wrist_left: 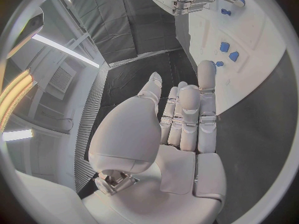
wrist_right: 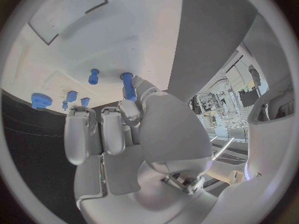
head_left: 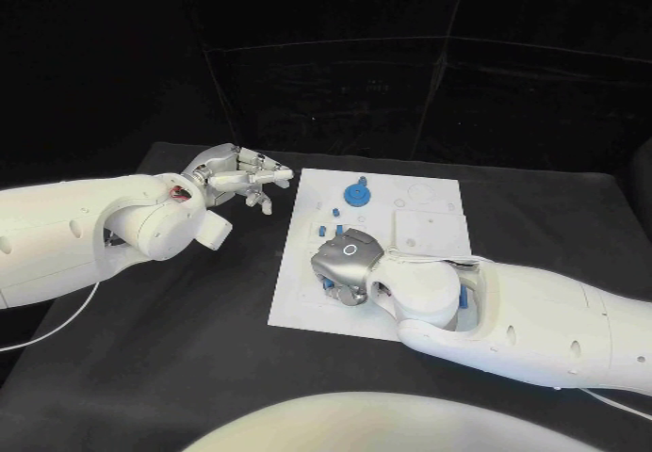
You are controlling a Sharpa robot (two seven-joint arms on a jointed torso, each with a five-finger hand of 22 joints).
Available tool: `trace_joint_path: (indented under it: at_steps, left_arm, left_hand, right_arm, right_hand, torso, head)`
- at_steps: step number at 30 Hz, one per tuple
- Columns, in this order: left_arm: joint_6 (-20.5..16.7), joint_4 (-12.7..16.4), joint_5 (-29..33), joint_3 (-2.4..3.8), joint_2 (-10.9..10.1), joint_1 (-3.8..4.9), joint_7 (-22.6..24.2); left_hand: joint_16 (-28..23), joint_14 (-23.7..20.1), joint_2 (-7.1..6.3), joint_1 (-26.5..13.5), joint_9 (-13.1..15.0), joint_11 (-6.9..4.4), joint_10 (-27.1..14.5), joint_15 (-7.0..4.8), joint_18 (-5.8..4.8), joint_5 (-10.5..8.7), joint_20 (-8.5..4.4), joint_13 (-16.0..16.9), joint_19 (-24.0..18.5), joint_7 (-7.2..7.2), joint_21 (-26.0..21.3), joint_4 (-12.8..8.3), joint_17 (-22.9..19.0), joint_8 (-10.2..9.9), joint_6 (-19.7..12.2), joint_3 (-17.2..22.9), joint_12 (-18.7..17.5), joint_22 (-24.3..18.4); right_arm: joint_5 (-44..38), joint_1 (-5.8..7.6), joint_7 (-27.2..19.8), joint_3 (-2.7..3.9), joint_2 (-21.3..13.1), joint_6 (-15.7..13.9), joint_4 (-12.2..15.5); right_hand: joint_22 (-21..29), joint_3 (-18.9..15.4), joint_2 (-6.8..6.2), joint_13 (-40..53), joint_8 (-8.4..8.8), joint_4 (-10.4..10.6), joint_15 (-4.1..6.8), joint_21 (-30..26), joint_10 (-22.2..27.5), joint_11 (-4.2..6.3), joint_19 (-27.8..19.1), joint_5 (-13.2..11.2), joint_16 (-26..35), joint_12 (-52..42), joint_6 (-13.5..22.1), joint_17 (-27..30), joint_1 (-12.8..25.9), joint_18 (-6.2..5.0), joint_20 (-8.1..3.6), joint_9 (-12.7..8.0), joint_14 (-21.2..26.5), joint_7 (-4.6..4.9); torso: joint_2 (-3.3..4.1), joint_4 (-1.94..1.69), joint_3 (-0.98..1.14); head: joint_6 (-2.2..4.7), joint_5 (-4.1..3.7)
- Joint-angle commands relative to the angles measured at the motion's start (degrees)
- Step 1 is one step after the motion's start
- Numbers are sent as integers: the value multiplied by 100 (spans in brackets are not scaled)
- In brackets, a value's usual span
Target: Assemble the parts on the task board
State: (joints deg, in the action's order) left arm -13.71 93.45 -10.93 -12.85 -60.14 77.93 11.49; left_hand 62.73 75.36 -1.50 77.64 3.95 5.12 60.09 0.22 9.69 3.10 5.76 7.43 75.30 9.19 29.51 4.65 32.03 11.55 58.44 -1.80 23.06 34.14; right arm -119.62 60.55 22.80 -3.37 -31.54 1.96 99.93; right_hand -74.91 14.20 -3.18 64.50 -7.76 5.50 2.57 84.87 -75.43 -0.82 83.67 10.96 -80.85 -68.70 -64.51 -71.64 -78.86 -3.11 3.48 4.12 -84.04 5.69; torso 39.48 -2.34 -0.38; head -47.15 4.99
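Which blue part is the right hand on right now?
The long blue peg, touching the right hand's fingertips; the shorter peg and the round gear-like part lie apart, untouched.

The black, matte-topped bench [head_left: 190, 339] carries a white rectangular task board [head_left: 306, 297], lying flat near the bench's middle with its long sides running away from the robot. Dark bench surface shows on every visible side of the board. A thin white cable [head_left: 55, 325] trails across the bench's left part.
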Motion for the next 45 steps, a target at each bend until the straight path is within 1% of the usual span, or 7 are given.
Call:
trace_joint_path:
  at_steps: [1,16,25,33,36,39,45]
  left_arm:
    - [84,6,26,5,7,12,-14]
    - [121,5,26,5,12,13,-68]
    - [136,3,26,5,14,14,-77]
    - [98,-14,26,5,16,13,128]
    - [96,-38,26,5,18,13,223]
    - [105,-75,26,4,26,13,275]
    - [148,-178,28,2,85,12,323]
  left_hand:
    - [-25,-29,23,26,-6,-9,-45,-5,72,9,4,-5,-2,-4,-38,-22,-5,28,-21,9,19,-10]
    - [-32,-33,27,24,-9,-5,-56,-3,71,5,5,-9,-4,1,-40,-25,-17,25,-34,12,13,-11]
    - [-32,-33,27,24,-9,-5,-56,-3,71,5,5,-9,-4,1,-40,-25,-17,25,-34,12,13,-11]
    - [-37,-37,27,19,-10,0,-67,0,71,3,7,-13,-7,6,-42,-26,-25,22,-45,12,7,-13]
    - [-51,-48,25,15,-11,2,-72,3,70,2,8,-15,-10,9,-45,-27,-53,20,-52,11,4,-15]
    - [-59,-53,25,14,-12,3,-74,3,69,2,9,-16,-12,10,-46,-27,-66,19,-54,11,4,-15]
    - [-66,-59,27,13,-12,4,-75,5,69,2,10,-16,-14,10,-47,-27,-80,19,-56,12,3,-16]
  right_arm:
    - [82,4,-77,-2,1,-72,14]
    - [200,5,-35,-3,-34,-187,-23]
    - [193,5,-17,-3,-54,-410,-11]
    - [278,2,-356,2,-328,-1752,151]
    - [834,4,-752,7,-629,-2498,284]
    - [1957,69,-1145,19,-983,-3055,408]
    - [4260,241,-1566,164,-1837,-3155,670]
  right_hand:
    - [-694,32,-7,-51,-12,-2,37,18,56,-12,8,-37,-12,62,-35,3,14,96,7,2,-265,-9]
    - [-680,-66,-304,-804,351,116,-108,1,531,-193,-11,-446,-7,804,562,-27,226,93,130,-48,-262,208]
    - [-666,-81,-348,-871,409,142,-138,-10,571,-225,-24,-496,0,869,696,-24,224,88,163,-48,-258,243]
    - [-540,-179,-509,-1018,421,246,-164,-92,666,-253,-126,-595,80,999,823,102,302,55,192,-45,-223,265]
    - [-68,-482,-677,-1639,413,487,-194,-414,1053,-285,-499,-514,409,1569,966,599,359,-66,223,-39,-82,295]
    - [467,-1305,-660,-2322,388,1021,-193,-831,1276,-282,-866,-343,845,2150,1069,1114,-15,-184,243,-24,8,315]
    - [761,-1743,-536,-2445,373,1095,-196,-1066,1337,-297,-1021,69,1001,2214,977,1247,-64,-250,226,-16,7,305]
  torso:
    - [1,0,1]
    - [-1,-1,3]
    - [2,2,4]
    - [-3,4,12]
    - [-15,15,12]
    - [-22,31,10]
    - [-46,61,15]
  head:
    - [-14,6]
    - [-16,5]
    - [-13,-2]
    - [53,-37]
    - [98,-71]
    - [156,-104]
    - [304,-282]
